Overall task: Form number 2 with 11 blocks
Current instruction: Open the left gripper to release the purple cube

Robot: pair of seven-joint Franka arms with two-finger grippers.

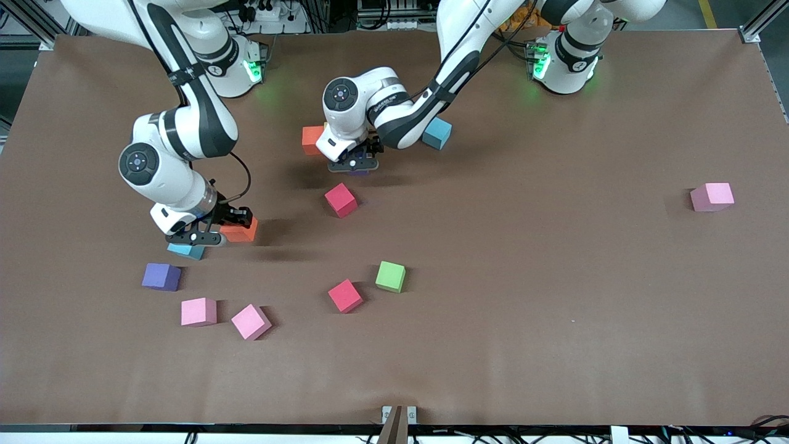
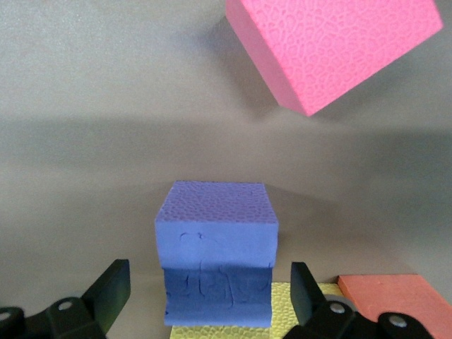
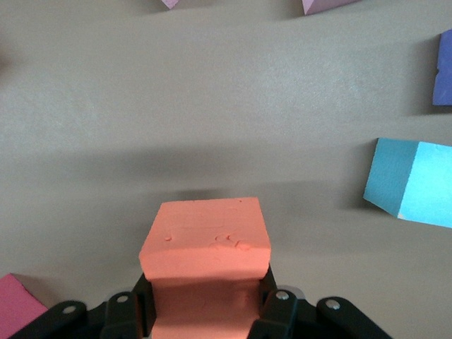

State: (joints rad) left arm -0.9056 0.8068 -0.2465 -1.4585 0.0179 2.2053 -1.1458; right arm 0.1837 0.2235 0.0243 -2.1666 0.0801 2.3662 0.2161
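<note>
Foam blocks, light and soft, best pinched on flat sides: right hand [image 3: 205, 314] clamped 1 orange block [image 3: 206, 244]; left hand [image 2: 205, 300] stood wide around 1 purple block [image 2: 216, 244].

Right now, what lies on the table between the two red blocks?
Nothing: in the front view only bare brown table shows between the red block nearer the robots and the one nearer the camera. The green block sits just beside that gap.

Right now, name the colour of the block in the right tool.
Orange block, gripped by the right tool; clearest in the right wrist view.
</note>
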